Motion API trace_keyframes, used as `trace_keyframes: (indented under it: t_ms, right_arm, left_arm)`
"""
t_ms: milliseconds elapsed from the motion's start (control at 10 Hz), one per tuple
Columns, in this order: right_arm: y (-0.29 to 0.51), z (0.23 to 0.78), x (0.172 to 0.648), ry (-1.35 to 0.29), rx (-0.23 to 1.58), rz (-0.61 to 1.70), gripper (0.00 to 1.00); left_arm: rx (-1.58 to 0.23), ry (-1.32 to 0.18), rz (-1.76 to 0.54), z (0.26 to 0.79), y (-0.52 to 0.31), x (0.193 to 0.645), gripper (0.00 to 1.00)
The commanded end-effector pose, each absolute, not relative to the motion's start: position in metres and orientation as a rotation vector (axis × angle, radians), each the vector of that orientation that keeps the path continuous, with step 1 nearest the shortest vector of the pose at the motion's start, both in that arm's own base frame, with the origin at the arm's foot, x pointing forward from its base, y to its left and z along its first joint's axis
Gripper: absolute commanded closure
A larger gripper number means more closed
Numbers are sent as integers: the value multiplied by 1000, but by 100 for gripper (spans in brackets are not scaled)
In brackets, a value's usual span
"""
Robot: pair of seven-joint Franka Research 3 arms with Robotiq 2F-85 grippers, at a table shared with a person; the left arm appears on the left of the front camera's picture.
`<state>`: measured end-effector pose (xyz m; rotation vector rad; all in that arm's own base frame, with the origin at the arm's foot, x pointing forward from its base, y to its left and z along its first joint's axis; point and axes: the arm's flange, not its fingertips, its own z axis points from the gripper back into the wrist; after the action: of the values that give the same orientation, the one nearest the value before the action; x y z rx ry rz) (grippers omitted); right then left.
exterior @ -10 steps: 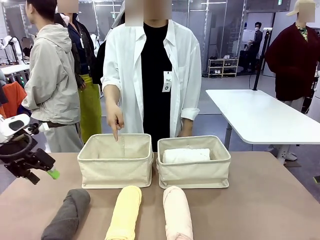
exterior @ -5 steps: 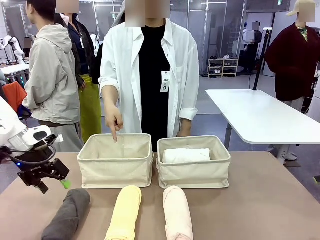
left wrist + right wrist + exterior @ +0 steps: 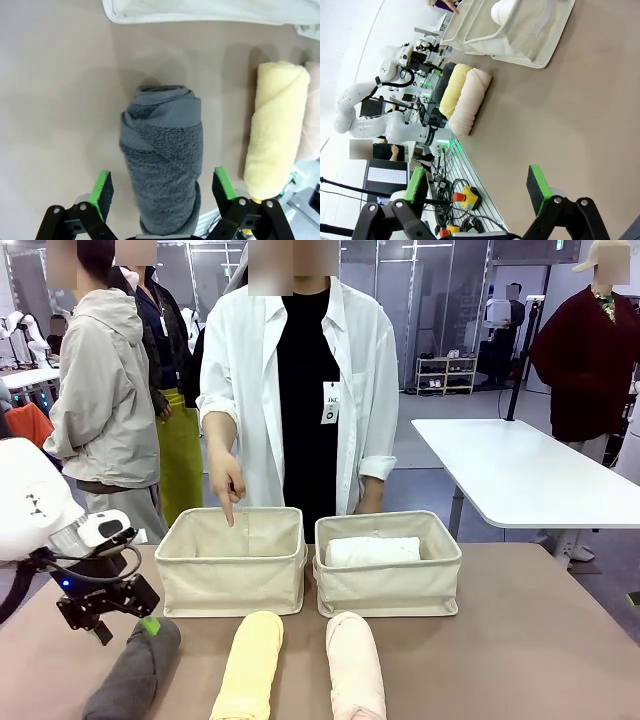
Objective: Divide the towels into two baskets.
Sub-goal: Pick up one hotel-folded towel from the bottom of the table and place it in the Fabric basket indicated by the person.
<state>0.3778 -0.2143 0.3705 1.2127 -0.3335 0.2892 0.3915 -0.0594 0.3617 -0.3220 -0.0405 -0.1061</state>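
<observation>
**A:** From the front we count one towel placed: the white towel lies in the right basket. The left basket looks empty to us, and the person's hand points a finger down into it.

**B:** So three are left. The dark grey towel, yellow towel and pink towel lie side by side on the bench, between its near edge and the baskets. Our left gripper hangs at the grey one's far end, jaws wide and carrying nothing.

**A:** In the left wrist view the grey roll sits between our spread pads, which are clear of it on both sides. The yellow roll lies near on one side, across a strip of bare bench, and a basket wall is just ahead. We judge there is room to close, but it is tight for swinging sideways.

**B:** In the right wrist view our right gripper is spread open and empty over bare bench, well apart from the rolls and baskets. We have plenty of free room there.
</observation>
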Motion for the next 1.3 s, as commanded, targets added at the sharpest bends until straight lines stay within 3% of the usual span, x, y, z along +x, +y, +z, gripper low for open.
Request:
trace_keyframes:
  t_ms: [0, 700, 1200]
  right_arm:
    - [-211, 370, 376, -365, 1208, 289, 0]
    - [-211, 370, 376, -365, 1208, 289, 0]
    - [-211, 370, 376, -365, 1208, 289, 0]
  left_arm:
    - [-277, -60, -69, 315, -67, 290, 0]
    - [-164, -80, -14, 278, -64, 277, 0]
    - [-133, -80, -11, 272, -61, 273, 50]
